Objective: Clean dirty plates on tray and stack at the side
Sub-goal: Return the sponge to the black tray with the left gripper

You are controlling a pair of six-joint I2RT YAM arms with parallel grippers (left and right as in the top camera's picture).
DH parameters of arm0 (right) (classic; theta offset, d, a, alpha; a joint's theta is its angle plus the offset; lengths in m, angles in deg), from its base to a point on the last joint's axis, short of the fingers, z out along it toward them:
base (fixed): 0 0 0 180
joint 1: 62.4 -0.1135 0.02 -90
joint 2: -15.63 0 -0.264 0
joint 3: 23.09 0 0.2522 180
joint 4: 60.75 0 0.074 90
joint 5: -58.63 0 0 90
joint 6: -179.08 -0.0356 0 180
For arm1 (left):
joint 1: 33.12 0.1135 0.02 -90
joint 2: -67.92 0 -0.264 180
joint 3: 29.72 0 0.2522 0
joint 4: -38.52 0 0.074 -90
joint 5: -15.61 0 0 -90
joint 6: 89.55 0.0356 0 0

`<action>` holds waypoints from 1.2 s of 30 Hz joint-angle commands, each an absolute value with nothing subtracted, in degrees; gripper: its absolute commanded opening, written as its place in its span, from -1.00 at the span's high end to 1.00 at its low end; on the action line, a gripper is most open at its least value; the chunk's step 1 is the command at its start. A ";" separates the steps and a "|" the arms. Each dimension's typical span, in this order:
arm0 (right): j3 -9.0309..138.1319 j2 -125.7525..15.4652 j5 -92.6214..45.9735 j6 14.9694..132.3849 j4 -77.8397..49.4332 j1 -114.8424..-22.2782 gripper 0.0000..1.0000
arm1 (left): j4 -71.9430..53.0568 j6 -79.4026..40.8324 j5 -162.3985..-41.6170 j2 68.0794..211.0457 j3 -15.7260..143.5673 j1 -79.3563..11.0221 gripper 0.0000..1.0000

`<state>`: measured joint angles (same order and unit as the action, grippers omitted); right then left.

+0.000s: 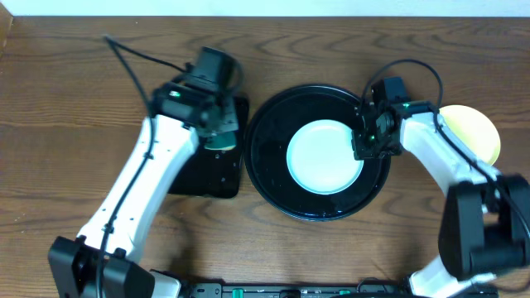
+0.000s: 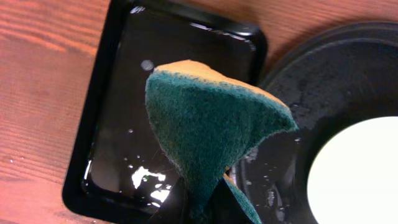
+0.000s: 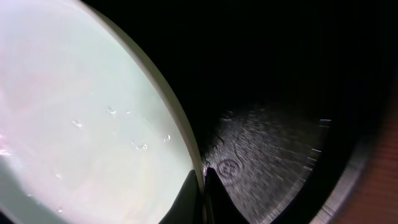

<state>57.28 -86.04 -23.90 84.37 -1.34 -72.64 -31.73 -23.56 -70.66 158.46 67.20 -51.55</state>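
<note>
At the plate's right edge, right gripper was clenched on the rim of the pale plate, which lay mid round tray. Left gripper was clamped on the sponge, above the rectangular tray.

Judged step: lifting out a wiped plate. Next move calls for clearing the tray's rim, then stacking it on the yellow plate at the side.

Count: two plates seen, two trays, one sponge.

The two dark fingers of the right gripper pinch the thin rim of a pale blue-green plate, which is beaded with droplets and fills the left side, while the glossy black tray spreads beneath to the right, with wooden table at the edge.
</note>
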 commanded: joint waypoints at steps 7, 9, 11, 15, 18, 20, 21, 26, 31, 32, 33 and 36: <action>57.33 -70.26 -54.50 84.85 0.34 -86.14 0.97 | -30.00 -15.38 -79.19 158.04 55.53 -41.96 0.85; 57.33 -67.81 -61.28 84.85 0.21 -89.51 0.98 | -29.43 -14.77 -79.19 158.04 54.35 -40.98 0.84; 57.33 -65.45 -67.53 84.87 -0.03 -92.96 0.98 | -29.21 -14.75 -79.19 158.04 53.95 -40.14 0.83; 57.33 -61.78 -75.27 84.89 0.26 -99.00 0.98 | -28.01 -13.83 -79.39 158.04 52.95 -39.51 0.77; 57.33 -60.01 -77.91 85.15 0.54 -102.91 0.98 | -27.16 -13.48 -79.39 158.04 51.48 -39.51 0.66; 57.33 -59.57 -78.92 86.62 0.52 -105.20 0.98 | -26.96 -13.50 -79.39 158.04 50.59 -39.51 0.43; 57.33 -59.57 -79.68 87.51 0.54 -106.19 0.98 | -26.96 -13.53 -79.39 158.04 50.33 -39.51 0.37; 57.33 -59.70 -84.51 92.45 0.56 -110.30 0.98 | -26.76 -13.53 -82.05 157.61 50.37 -39.49 0.07; 57.33 -59.70 -90.17 94.53 0.78 -113.14 0.98 | -26.85 -13.53 -87.06 153.06 50.72 -39.51 -0.15; 57.33 -59.70 -90.83 94.53 0.95 -113.66 0.98 | -26.98 -13.53 -87.06 151.90 50.72 -39.51 -0.18; 57.33 -59.70 -91.66 94.53 1.35 -114.45 0.98 | -27.22 -13.50 -87.04 150.11 50.72 -39.51 -0.22; 57.33 -59.70 -94.04 94.53 2.05 -116.20 0.98 | -28.38 -13.53 -87.01 145.63 50.72 -39.51 -0.24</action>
